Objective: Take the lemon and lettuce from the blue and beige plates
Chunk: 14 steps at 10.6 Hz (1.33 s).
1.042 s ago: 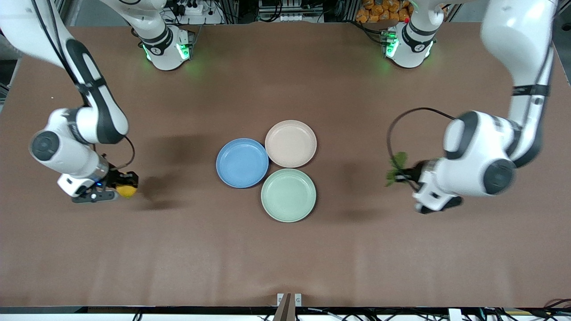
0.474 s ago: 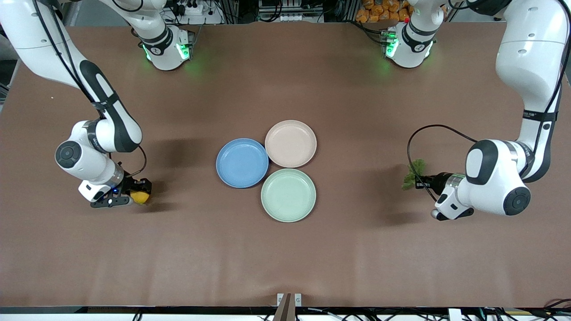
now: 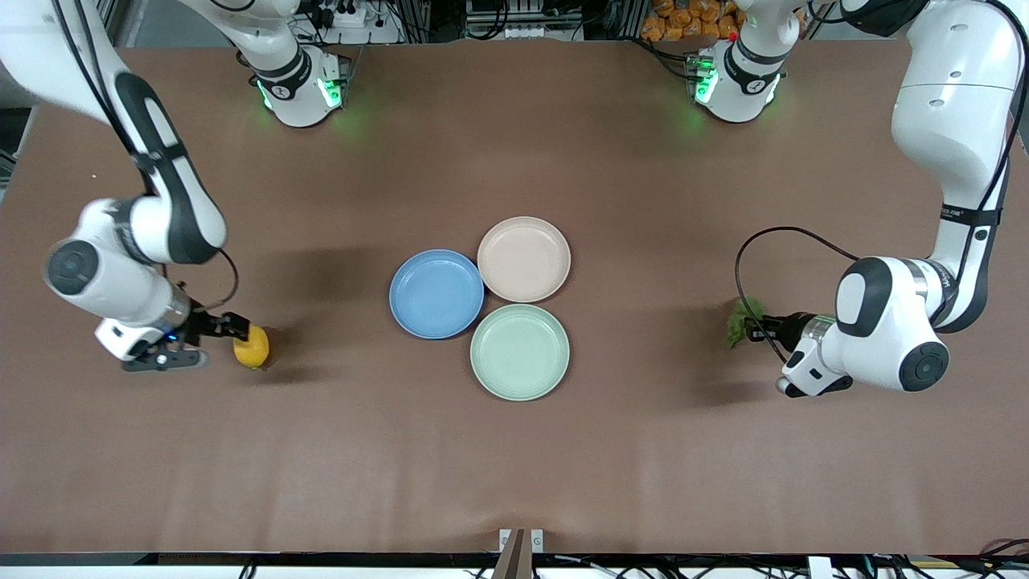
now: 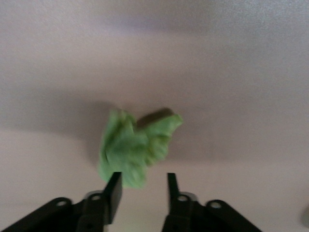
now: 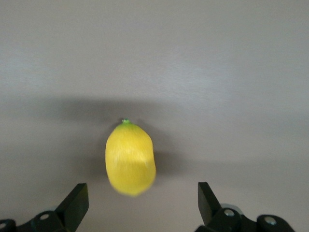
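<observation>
Brown cloth covers the whole table [image 3: 514, 450], and we see three plates touching in the middle. If the bunch were a clock, the beige plate [image 3: 524, 259] sits at twelve, the blue plate [image 3: 436, 293] at nine and the mint-green plate [image 3: 520, 351] at six. All three are bare.

Our lemon [image 3: 252, 346] lies on the cloth toward the right arm's end of the table, well apart from the plates. The right gripper [image 3: 227, 327] is well above it with its jaws spread wide, not holding the fruit. We think the wide gap lets it leave the lemon without knocking it.

Our lettuce [image 3: 737, 322] sits on the cloth toward the left arm's end. The left gripper [image 3: 756, 329] is above it. Its fingers [image 4: 114, 189] are a little apart and one tip is right at the leaf's edge. We cannot tell if it touches, but it does not pinch it.

Both foods look off their plates, so we think the job is nearly done.
</observation>
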Tool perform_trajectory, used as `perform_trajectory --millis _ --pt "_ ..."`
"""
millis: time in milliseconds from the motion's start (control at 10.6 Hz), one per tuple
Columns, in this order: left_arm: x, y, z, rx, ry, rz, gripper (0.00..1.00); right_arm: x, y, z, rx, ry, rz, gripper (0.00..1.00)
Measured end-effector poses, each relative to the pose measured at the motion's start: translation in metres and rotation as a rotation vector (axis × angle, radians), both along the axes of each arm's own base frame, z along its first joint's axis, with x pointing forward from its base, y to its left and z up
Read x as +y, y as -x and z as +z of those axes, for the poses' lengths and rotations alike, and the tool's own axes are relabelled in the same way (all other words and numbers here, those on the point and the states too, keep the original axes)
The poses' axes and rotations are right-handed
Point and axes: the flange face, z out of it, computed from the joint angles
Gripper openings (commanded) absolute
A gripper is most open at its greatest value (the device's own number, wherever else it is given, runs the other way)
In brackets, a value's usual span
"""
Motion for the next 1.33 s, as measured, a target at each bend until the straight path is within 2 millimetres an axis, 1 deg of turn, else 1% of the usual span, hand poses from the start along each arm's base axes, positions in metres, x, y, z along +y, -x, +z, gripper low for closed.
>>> perform_trajectory --millis 95,189,379,474,663,758,853,947,1042,1137,1326 --pt "-0.003 -0.004 0.009 -0.02 -0.004 -0.01 1.0 0.0 0.005 0.033 -0.006 0.014 -0.002 1.0" --pt "-0.008 -0.009 0.029 -0.057 -0.004 -0.016 1.0 0.0 0.012 0.067 -0.015 0.029 -0.004 1.0" --pt "-0.015 -0.015 0.089 -0.15 -0.013 -0.026 1.0 0.006 0.03 0.134 -0.018 0.058 -0.006 1.0" --pt "-0.015 -0.015 0.118 -0.195 -0.026 -0.031 1.0 0.009 0.039 0.168 -0.017 0.058 -0.016 1.0" --pt "-0.011 -0.012 0.166 -0.273 -0.076 -0.051 1.0 0.003 0.049 0.232 -0.035 -0.007 -0.056 1.0" --pt "-0.012 -0.01 0.19 -0.309 -0.087 -0.053 1.0 -0.001 0.051 0.259 -0.058 -0.026 -0.066 1.0" --pt "-0.013 -0.006 0.212 -0.343 -0.093 -0.055 1.0 0.001 0.051 0.28 -0.074 -0.031 -0.066 1.0" --pt "-0.015 -0.001 0.236 -0.374 -0.098 -0.056 1.0 0.007 0.05 0.295 -0.089 -0.033 -0.055 1.0" --pt "-0.015 0.005 0.255 -0.391 -0.105 -0.057 1.0 0.016 0.049 0.305 -0.104 -0.034 -0.038 1.0" --pt "-0.015 0.013 0.271 -0.393 -0.113 -0.058 1.0 0.023 0.049 0.312 -0.118 -0.035 -0.026 1.0" --pt "-0.011 0.026 0.29 -0.356 -0.129 -0.057 1.0 0.028 0.052 0.332 -0.116 -0.037 -0.02 1.0"
